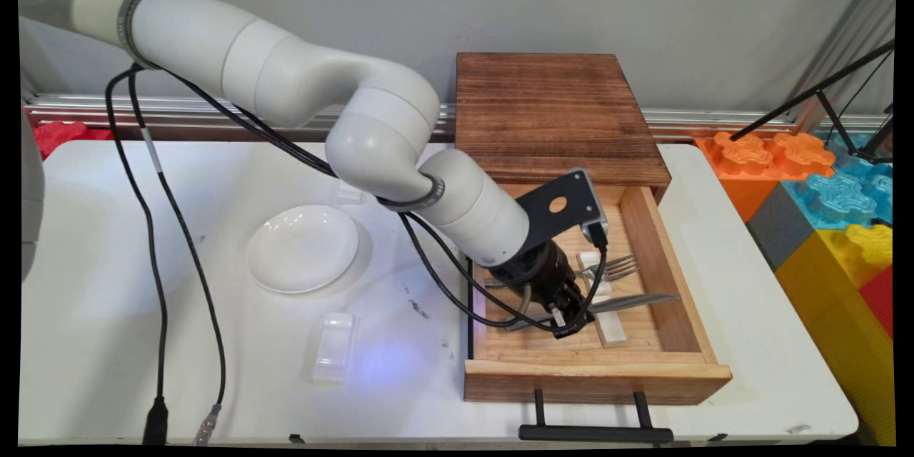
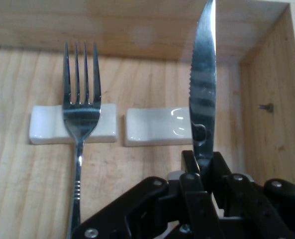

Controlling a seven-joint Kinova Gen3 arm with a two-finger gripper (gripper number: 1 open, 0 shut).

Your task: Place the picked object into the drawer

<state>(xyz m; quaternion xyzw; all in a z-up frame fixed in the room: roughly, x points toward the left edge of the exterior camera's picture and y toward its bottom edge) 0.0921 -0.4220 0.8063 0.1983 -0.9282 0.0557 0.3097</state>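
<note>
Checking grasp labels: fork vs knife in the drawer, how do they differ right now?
The knife is clamped in the gripper; the fork lies free. The fork's head sits on a white rest; the knife's blade passes over the other rest. Both are steel and point the same way.

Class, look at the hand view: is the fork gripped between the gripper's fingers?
No: the gripper is shut on the knife; the fork lies apart.

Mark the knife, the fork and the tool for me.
knife (image 2: 203,89), hand view, middle of the serrated blade
fork (image 2: 81,117), hand view, base of the tines over a white rest
tool (image 2: 203,167), hand view, between its fingertips, shut on the knife
</note>
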